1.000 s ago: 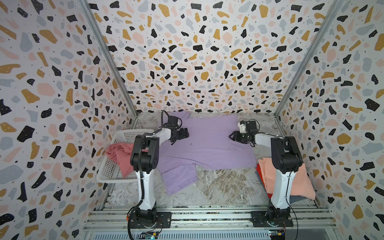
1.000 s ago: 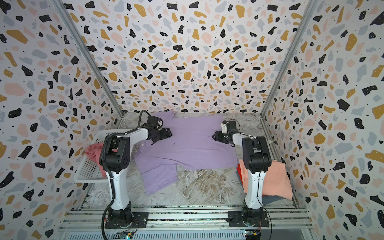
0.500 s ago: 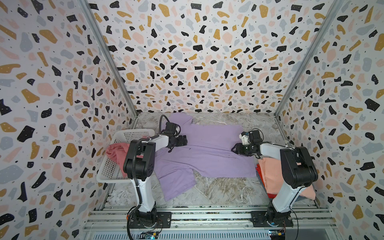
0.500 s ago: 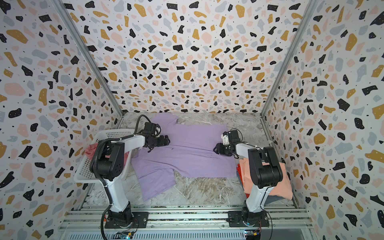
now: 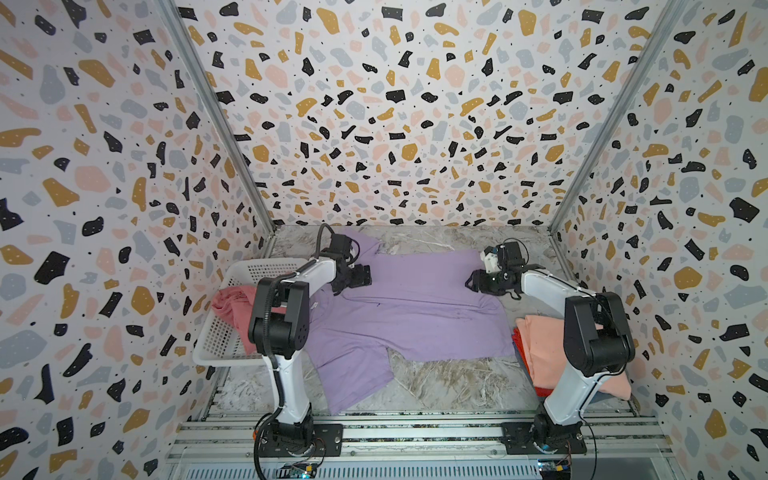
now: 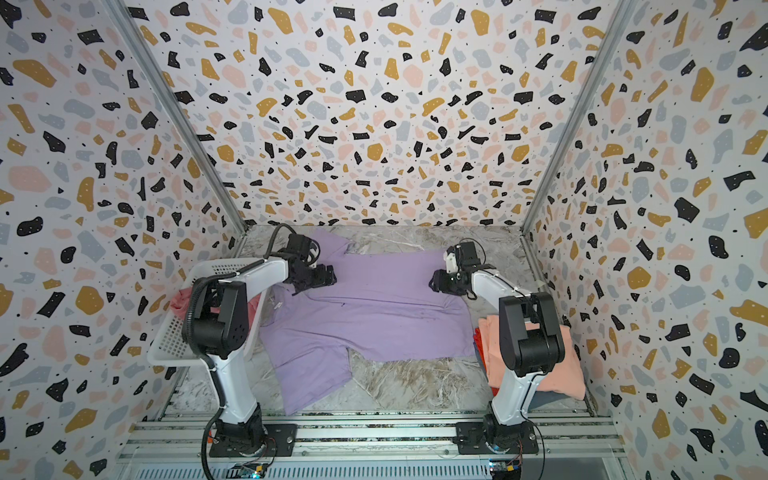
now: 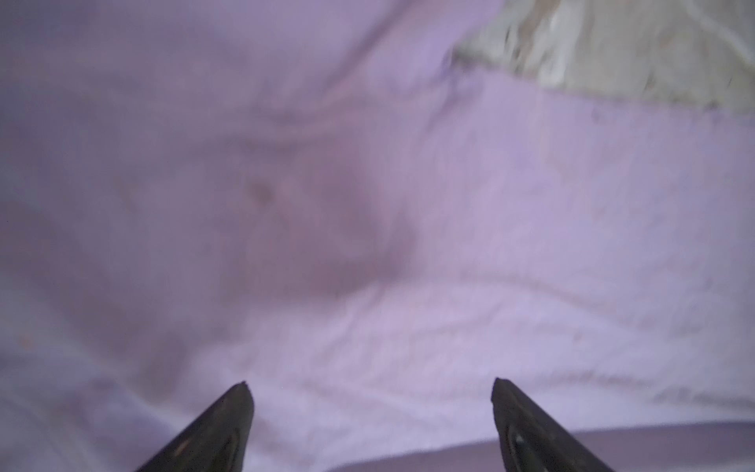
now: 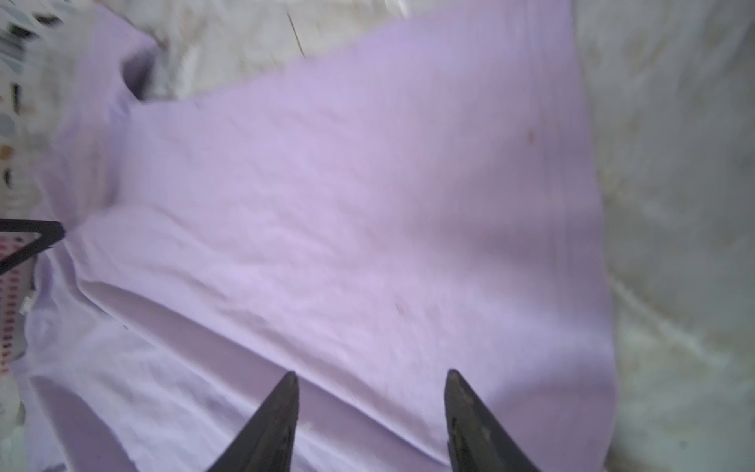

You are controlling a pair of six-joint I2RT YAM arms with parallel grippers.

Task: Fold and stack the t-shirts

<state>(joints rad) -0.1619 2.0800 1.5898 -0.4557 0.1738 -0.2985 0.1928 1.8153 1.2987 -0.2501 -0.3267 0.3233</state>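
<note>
A lilac t-shirt (image 5: pixel 415 307) lies spread across the middle of the marble table in both top views, with one flap reaching the front edge (image 6: pixel 316 374). My left gripper (image 5: pixel 361 276) hovers low over its far left part, jaws wide apart and nothing between them (image 7: pixel 369 384). Over the shirt's far right edge my right gripper (image 5: pixel 473 282) is also open, only cloth showing under its fingers (image 8: pixel 371 374). A rose pink t-shirt (image 5: pixel 232 303) lies crumpled in the basket. A folded peach t-shirt (image 5: pixel 544 345) rests on a red one (image 5: pixel 517 340) at the right.
The white perforated basket (image 5: pixel 249 266) stands at the left edge beside the left arm. Speckled walls close in three sides. Metal rails (image 5: pixel 415 428) run along the front by both arm bases. Bare marble (image 5: pixel 449 382) shows in front of the shirt.
The lilac shirt's far edge has slid a little toward the front. The right gripper rose a little, and its jaws have stayed about as open. The left gripper came slightly nearer.
</note>
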